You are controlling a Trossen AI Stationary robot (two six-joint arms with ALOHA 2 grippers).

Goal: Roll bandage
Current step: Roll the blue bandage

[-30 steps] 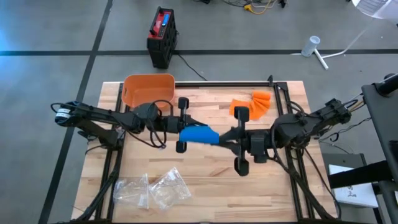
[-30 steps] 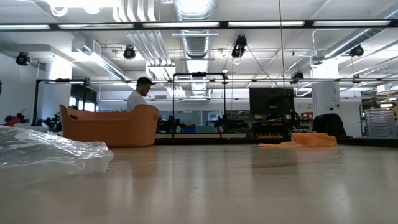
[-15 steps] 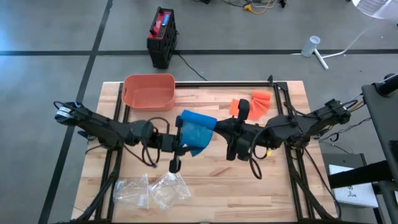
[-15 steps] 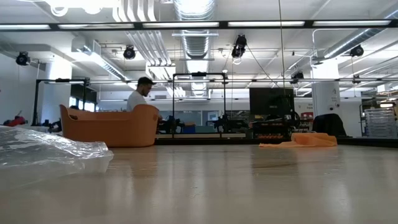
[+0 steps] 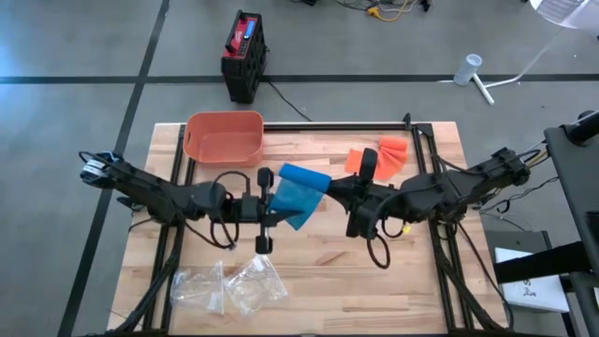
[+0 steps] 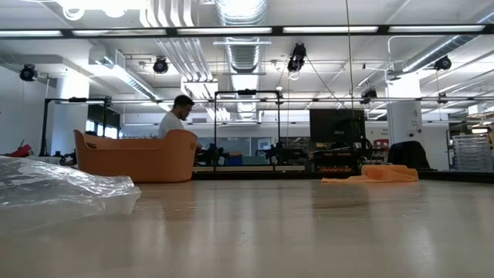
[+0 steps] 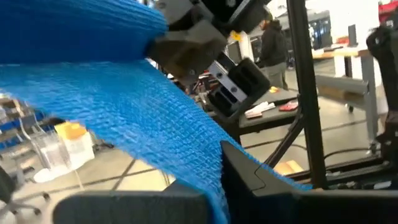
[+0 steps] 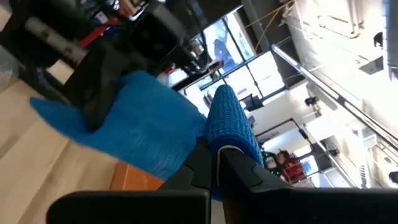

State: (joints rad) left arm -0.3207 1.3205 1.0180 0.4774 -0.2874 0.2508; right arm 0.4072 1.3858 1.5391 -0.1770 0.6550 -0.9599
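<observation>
So both arms are up over the middle of the wooden table (image 5: 309, 271), holding a blue bandage (image 5: 298, 195) stretched between them in the air. The left gripper (image 5: 271, 199) is clamped on the lower edge of the blue strip, and the right gripper (image 5: 329, 187) is pinched tight on the other end. In the right wrist view the bandage (image 8: 149, 127) spreads out wide and flat from the right arm's fingers (image 8: 217, 163) toward the other arm's gripper, and in the left wrist view the blue mesh (image 7: 124, 134) fills much of the left side of the picture. Toward the back of the table sits an orange basket (image 5: 223, 139), and an orange cloth (image 5: 384, 154) lies just behind the right arm. A couple of clear plastic bags (image 5: 229, 284) sit near the front left corner. The low view doesn't catch either gripper, just the basket (image 6: 137, 157), the cloth (image 6: 374, 174), the plastic (image 6: 58, 189), and a person (image 6: 174, 122) way off in the room behind.
</observation>
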